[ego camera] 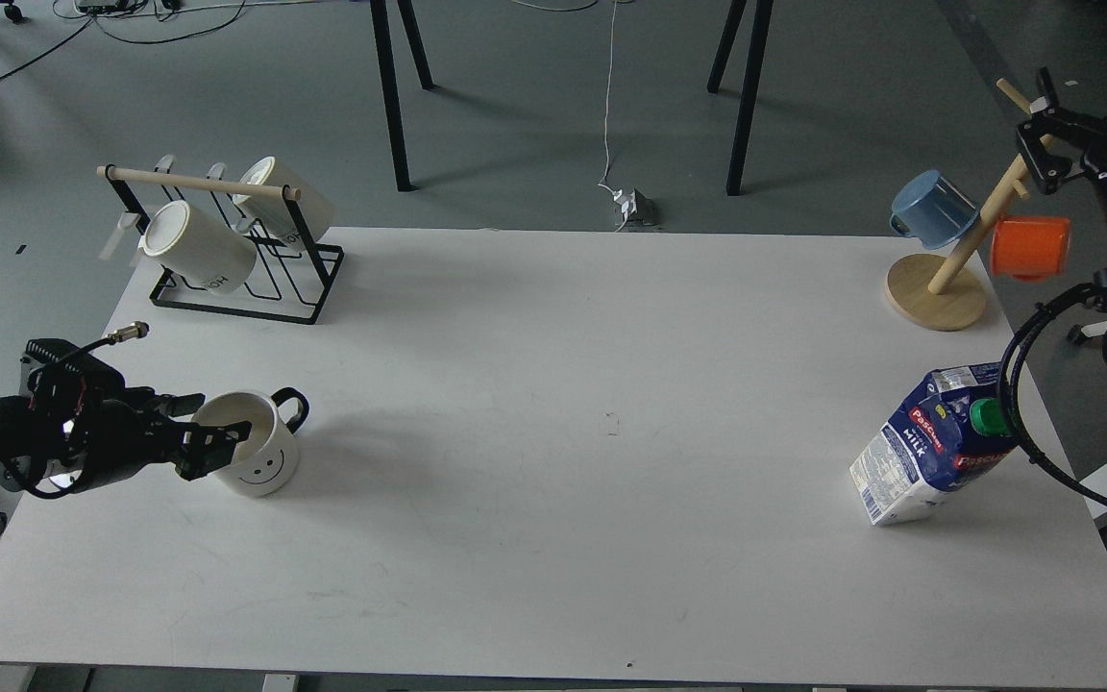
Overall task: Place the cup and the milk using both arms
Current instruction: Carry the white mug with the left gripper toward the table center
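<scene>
The left gripper (217, 440) is clamping the rim of the cup (251, 444) at the table's (553, 577) left side, so it should be lifting straight, while the right gripper (1044, 144), whose finger state I cannot tell, is up beside the mug tree at the back right corner.

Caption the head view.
Left end effector at the white smiley-face ceramic mug's rim; blue-and-white gable-top milk carton stands upright.

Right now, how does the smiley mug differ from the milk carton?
The smiley mug is short, round and white, while the milk carton is taller, boxy, blue and white. The mug sits near the table's left edge with the left pincer at its rim; the carton stands at the right, untouched. Both rest upright on the white table.
</scene>
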You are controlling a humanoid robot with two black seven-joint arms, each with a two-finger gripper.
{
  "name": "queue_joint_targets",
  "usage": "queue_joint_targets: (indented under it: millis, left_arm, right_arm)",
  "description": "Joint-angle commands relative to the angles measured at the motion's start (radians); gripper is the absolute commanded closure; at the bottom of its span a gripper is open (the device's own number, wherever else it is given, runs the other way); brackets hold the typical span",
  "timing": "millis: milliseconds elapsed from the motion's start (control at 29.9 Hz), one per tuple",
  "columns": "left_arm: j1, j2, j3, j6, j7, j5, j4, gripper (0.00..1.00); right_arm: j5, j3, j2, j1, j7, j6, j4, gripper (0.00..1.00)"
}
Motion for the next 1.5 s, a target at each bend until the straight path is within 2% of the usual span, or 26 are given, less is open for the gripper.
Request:
queue_joint_targets:
  millis: [0,134,201,334,435,535,635,769,836,1003,1103,1170,1337,1471]
  left_arm:
    - [0.0,-0.018,0.001,0.004,0.002,0.003,0.033,0.59]
    - [0.0,-0.021,0.001,-0.005,-0.012,0.003,0.033,0.77]
    - [0.001,-0.021,0.001,-0.007,-0.019,0.003,0.033,0.9]
    - [-0.008,-0.021,0.001,-0.007,-0.045,0.003,0.025,0.93]
    - [-0.017,-0.013,-0.004,-0.008,-0.046,0.002,0.014,0.98]
    - [-0.054,-0.006,-0.008,-0.037,-0.046,0.0,-0.01,0.99]
    - [-0.098,0.023,-0.018,-0.105,-0.046,-0.004,-0.111,0.99]
    - [-0.233,0.042,-0.019,-0.264,-0.046,-0.003,-0.258,0.99]
    - [-0.299,-0.011,-0.016,-0.339,-0.032,-0.001,-0.289,0.99]
    - [-0.41,-0.22,-0.01,-0.48,0.072,0.009,-0.325,0.98]
    - [-0.437,-0.366,-0.008,-0.481,0.144,0.051,-0.325,0.97]
    - [-0.442,-0.441,-0.008,-0.481,0.171,0.098,-0.323,0.97]
    - [-0.42,-0.607,0.007,-0.481,0.183,0.271,-0.294,0.97]
    - [-0.376,-0.7,0.047,-0.481,0.178,0.271,-0.231,0.97]
  right_arm:
    - [0.0,0.0,-0.007,0.0,0.0,0.0,-0.001,0.0]
    - [0.0,0.0,-0.021,0.0,0.0,0.0,0.0,0.0]
    - [0.0,0.0,-0.022,0.0,-0.001,0.0,0.0,0.0]
    - [0.0,-0.002,-0.022,-0.001,0.0,0.0,0.0,0.0]
    - [0.0,-0.002,-0.022,-0.001,0.0,0.0,0.0,0.0]
    - [0.0,0.0,-0.022,-0.003,0.0,0.0,0.0,0.0]
    - [0.0,0.003,-0.024,-0.006,0.002,0.0,0.0,0.0]
    - [0.0,0.01,-0.024,-0.013,0.002,0.0,0.003,0.0]
    - [0.0,0.015,-0.022,-0.013,0.003,0.0,0.003,0.0]
    - [0.0,0.03,-0.024,-0.023,0.003,0.0,0.018,0.0]
    - [0.0,0.04,-0.041,-0.024,0.003,0.0,0.018,0.0]
    - [0.0,0.037,-0.05,-0.024,0.003,0.0,0.02,0.0]
    - [0.0,0.035,-0.068,-0.027,0.003,0.0,0.032,0.0]
    - [0.0,0.035,-0.07,-0.03,0.005,0.0,0.032,0.0]
